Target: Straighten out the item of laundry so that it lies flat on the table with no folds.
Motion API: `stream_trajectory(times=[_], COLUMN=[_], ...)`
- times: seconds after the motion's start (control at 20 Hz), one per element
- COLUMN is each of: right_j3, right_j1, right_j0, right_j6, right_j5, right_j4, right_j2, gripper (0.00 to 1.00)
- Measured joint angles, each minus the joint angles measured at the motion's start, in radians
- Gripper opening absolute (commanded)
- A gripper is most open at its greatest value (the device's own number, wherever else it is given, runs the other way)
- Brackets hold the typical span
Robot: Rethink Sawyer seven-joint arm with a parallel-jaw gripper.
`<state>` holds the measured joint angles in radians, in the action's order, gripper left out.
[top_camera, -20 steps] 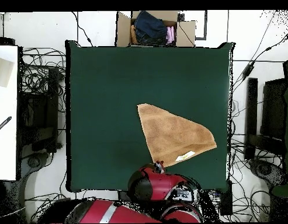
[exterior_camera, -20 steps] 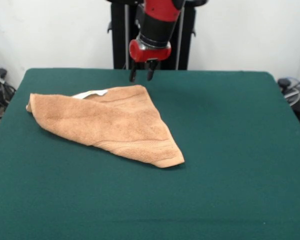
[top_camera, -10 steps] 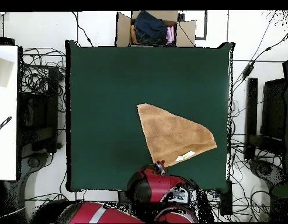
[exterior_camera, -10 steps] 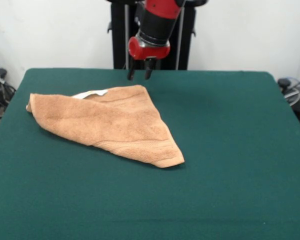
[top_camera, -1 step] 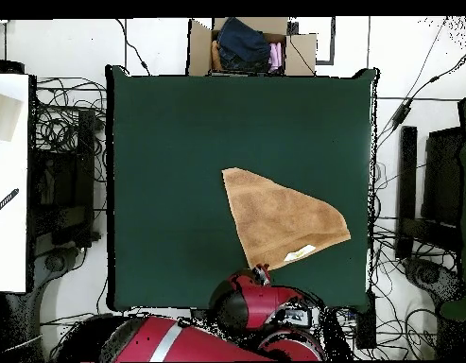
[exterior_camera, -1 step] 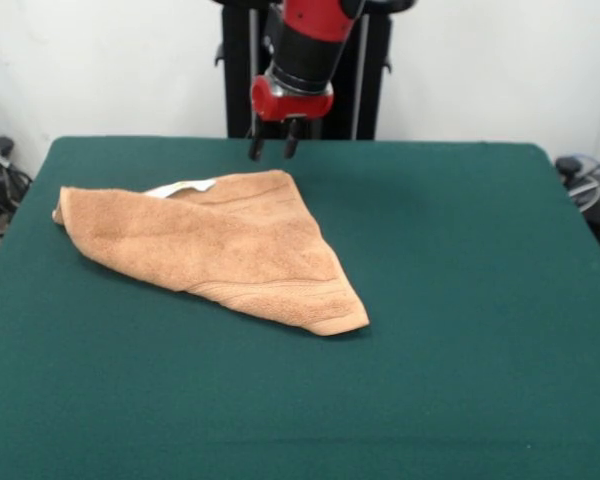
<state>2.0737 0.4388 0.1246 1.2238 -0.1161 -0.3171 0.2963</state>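
Note:
The orange-tan towel lies folded into a rough triangle on the dark green table. Its small white label shows at the folded edge near the robot's side. My gripper hangs open in the air just beyond the towel's far corner, a little above the table, holding nothing. Two dark fingertips point down with a clear gap between them.
In the overhead view a cardboard box of clothes sits past the table's far edge. Cables and equipment lie on the floor on both sides. The arm's red body covers the table's edge nearest the base.
The gripper has drifted slightly left in the front view, away from the towel's corner. The towel has not moved.

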Motion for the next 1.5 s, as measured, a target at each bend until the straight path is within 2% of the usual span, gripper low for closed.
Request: stream_trajectory(times=[1.5], right_j3=[-0.001], right_j1=[-0.090], right_j0=[0.000], right_j6=[0.000], right_j5=[-0.075], right_j4=[0.001], right_j2=[0.000], gripper=[1.00])
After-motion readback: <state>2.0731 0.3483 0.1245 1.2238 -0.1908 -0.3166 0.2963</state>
